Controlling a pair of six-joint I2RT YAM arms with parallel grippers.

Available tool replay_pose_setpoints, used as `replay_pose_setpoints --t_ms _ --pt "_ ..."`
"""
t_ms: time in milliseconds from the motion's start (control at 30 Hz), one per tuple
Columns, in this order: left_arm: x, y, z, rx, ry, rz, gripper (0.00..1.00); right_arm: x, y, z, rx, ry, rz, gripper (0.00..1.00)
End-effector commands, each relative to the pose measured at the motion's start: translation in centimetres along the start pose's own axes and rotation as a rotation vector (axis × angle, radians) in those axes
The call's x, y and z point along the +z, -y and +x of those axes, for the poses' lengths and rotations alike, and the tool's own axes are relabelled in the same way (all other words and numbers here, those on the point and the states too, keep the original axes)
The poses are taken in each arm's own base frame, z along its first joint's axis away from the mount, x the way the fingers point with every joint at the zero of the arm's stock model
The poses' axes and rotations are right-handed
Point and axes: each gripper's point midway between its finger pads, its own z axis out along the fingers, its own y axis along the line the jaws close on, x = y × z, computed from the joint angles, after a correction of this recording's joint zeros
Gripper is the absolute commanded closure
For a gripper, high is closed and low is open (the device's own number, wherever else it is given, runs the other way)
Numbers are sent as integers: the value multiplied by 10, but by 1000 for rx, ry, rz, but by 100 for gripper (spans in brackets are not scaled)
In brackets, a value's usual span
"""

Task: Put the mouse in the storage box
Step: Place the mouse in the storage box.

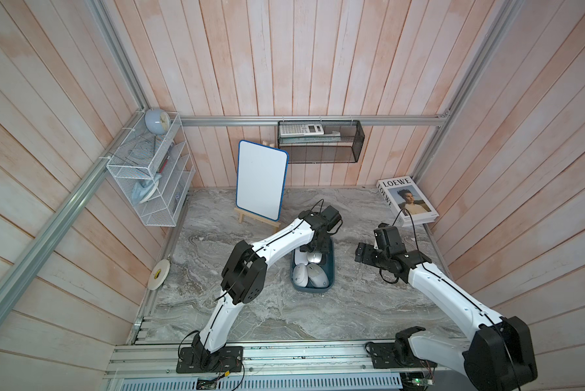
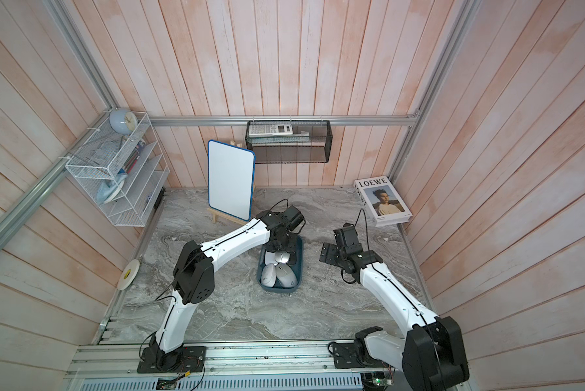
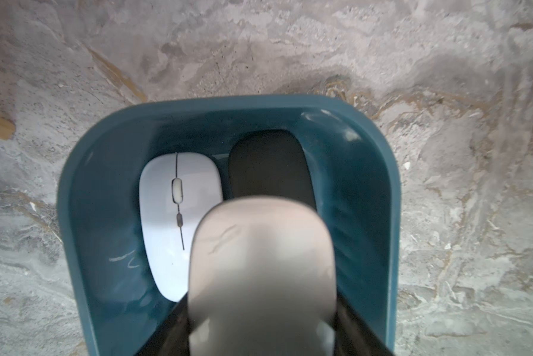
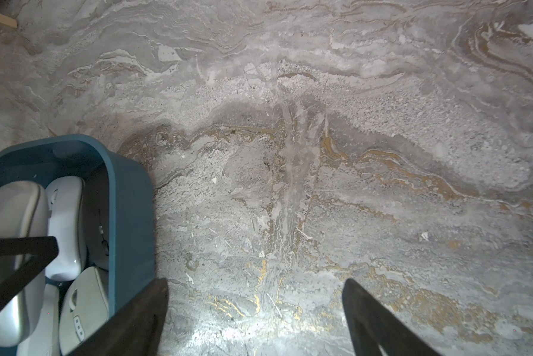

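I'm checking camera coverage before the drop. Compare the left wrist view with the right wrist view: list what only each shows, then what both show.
Only left wrist: the left hand shut on the silver mouse from both sides, and the black mouse lying plainly beside the white mouse.
Only right wrist: the right hand open over bare tabletop, and a grey mouse at the box's other end.
Both: the storage box, the held silver mouse, the white mouse inside.
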Motion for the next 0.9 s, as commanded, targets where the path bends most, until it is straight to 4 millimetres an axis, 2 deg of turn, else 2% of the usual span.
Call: replay_pose_setpoints --t_ms 0,500,533,600,733,800,867 --pt "5 -3 0 11 4 -39 53 5 -1 5 9 -24 -8 8" --pt "34 0 7 -1 -19 -56 48 6 0 7 8 -30 -9 8" --pt "35 -1 7 0 -19 -61 46 6 -1 8 8 -31 -9 8" --pt "36 -1 5 4 -11 -65 33 6 0 7 9 -30 -9 8" --pt "33 0 4 13 0 -57 18 7 -1 8 7 -34 -9 8" --pt "25 0 -1 17 20 -55 13 7 0 8 8 -34 -7 8" --pt "8 0 -11 21 68 -48 6 7 0 8 8 -35 -7 8"
